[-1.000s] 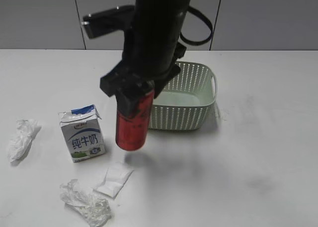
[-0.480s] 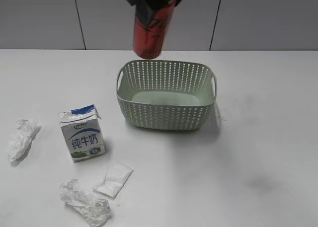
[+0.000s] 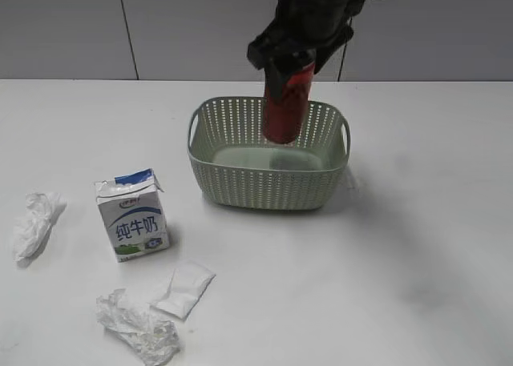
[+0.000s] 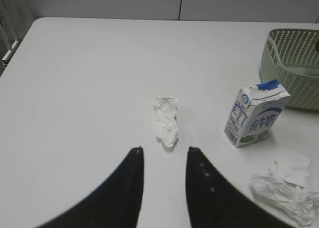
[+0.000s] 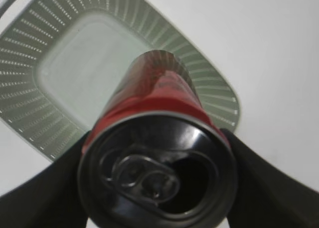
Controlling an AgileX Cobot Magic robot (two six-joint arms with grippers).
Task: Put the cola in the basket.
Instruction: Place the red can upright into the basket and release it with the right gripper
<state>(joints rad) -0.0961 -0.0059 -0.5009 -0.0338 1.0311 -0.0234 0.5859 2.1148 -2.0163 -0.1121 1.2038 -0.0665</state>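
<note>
We see the right end effector (image 3: 287, 68) clenched on the upper part of the tall slim red aluminium cola can (image 3: 284, 103), its two dark fingers pressing either side just below the top. The can hangs upright, long axis near vertical, straight below the end effector. Its lower end sits at about rim height of the pale grey-green perforated plastic basket (image 3: 240, 182), just right of the middle of the basket. In the right wrist view the cola can (image 5: 158, 153) lines up over the pale floor of the basket (image 5: 65, 43), so we judge that the coming move is a plain descent along the can's own axis, then a release. We cannot tell whether the base already touches the floor; it looks clear of it.

The left end effector (image 4: 163, 160) hovers released and empty over the white bench (image 4: 89, 78), well apart from the basket, so the right arm is the nearer one.
</note>
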